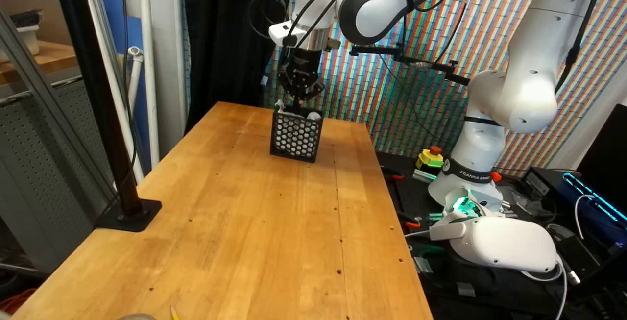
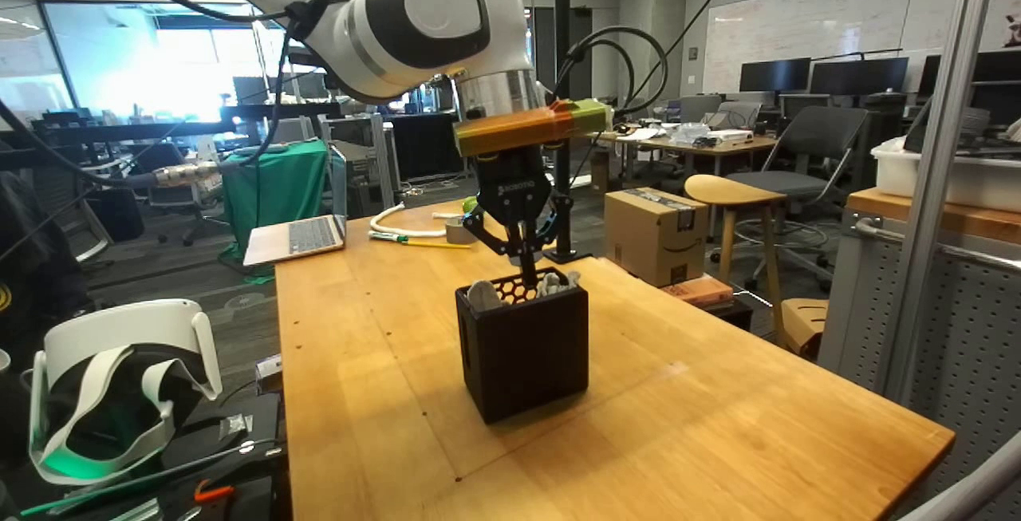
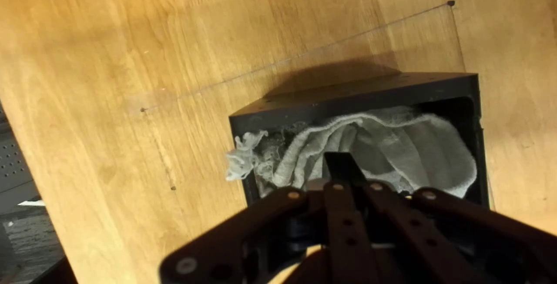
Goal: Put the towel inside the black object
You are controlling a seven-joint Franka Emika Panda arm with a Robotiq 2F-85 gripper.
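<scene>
The pale towel (image 3: 417, 149) sits bunched inside the black basket (image 2: 526, 361).
The gripper (image 2: 530, 280) points down at the basket's mouth, its fingers pressed together. The towel's wrinkled folds fill much of the space in the wrist view, and a frayed end spills over the rim near one corner. The basket stands upright on the wooden table (image 1: 264, 222).

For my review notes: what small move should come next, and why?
Probably shift the shut gripper toward the frayed end of the towel and press it down: most of the towel lies inside the black basket, but that end pokes out over its side.
</scene>
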